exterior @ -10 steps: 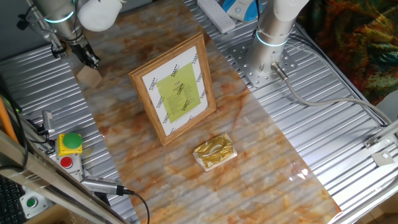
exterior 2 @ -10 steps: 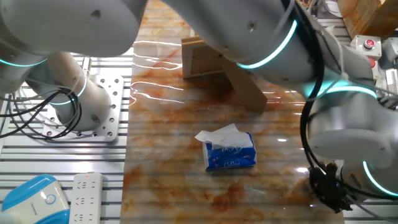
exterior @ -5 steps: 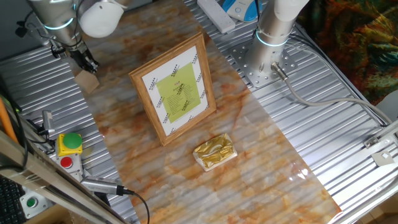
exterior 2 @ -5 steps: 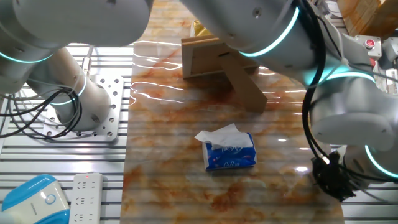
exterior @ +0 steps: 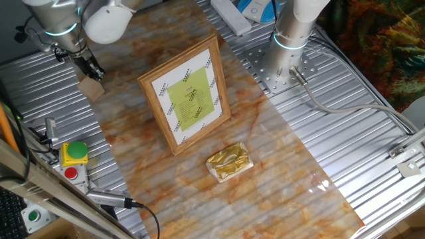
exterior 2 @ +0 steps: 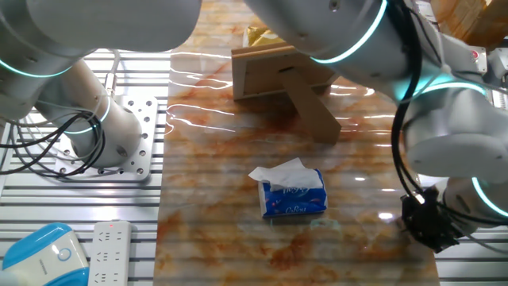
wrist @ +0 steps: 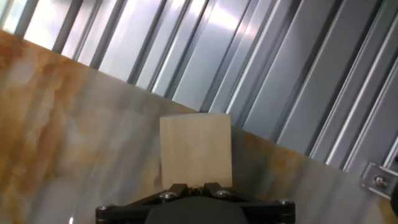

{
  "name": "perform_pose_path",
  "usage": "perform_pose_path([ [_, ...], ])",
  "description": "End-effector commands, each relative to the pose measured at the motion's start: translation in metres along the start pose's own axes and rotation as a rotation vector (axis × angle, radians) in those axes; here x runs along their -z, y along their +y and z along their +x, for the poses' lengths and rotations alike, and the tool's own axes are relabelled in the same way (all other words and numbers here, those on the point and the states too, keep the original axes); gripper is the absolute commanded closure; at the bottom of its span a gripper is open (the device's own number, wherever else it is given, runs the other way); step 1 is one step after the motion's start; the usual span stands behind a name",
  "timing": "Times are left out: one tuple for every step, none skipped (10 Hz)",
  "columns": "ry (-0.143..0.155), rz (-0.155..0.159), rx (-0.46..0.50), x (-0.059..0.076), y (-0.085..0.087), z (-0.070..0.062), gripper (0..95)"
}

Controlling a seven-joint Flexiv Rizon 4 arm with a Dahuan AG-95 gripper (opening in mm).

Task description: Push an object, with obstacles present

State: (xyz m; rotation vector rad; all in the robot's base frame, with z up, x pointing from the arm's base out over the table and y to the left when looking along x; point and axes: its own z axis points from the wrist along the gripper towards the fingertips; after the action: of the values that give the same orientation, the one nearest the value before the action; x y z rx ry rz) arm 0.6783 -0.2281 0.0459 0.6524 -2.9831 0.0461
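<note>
- Hand view: the wooden block [wrist: 196, 150] lies at the edge of the marbled board [wrist: 74, 124], just beside the ribbed metal table [wrist: 280, 68]; the gripper [wrist: 194, 187] has its fingertips closed together, touching the block's near face.
- One fixed view: the block [exterior: 91, 88] sits at the board's far-left edge, the gripper [exterior: 89, 70] against it.
- The picture frame [exterior: 186, 95] stands mid-board, well apart from the block.
- The gold foil packet [exterior: 229, 161] lies just near of the frame.

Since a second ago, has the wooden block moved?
Yes. In one fixed view the wooden block has slid left, away from the picture frame, toward the mat's edge, with the pincer shut behind it.
</note>
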Motion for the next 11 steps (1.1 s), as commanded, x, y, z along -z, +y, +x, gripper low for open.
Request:
perform_pose_path([
  [0.023,0.003,0.008,0.005,-0.006,0.009,95.0],
  [0.038,-0.004,0.015,0.012,-0.014,0.02,95.0],
  [0.049,-0.008,0.01,0.015,-0.02,0.027,95.0],
  [0.053,-0.002,0.009,0.015,-0.022,0.03,95.0],
  [0.053,0.005,0.011,0.014,-0.027,0.032,95.0],
  [0.052,0.006,0.01,0.013,-0.03,0.031,95.0],
  [0.051,0.008,0.011,0.013,-0.032,0.029,95.0],
  [0.05,0.006,0.005,0.013,-0.034,0.027,95.0],
  [0.049,0.005,0.001,0.012,-0.035,0.025,95.0],
  [0.048,0.009,0.003,0.011,-0.036,0.022,95.0],
  [0.045,0.011,0.006,0.01,-0.037,0.02,95.0],
])
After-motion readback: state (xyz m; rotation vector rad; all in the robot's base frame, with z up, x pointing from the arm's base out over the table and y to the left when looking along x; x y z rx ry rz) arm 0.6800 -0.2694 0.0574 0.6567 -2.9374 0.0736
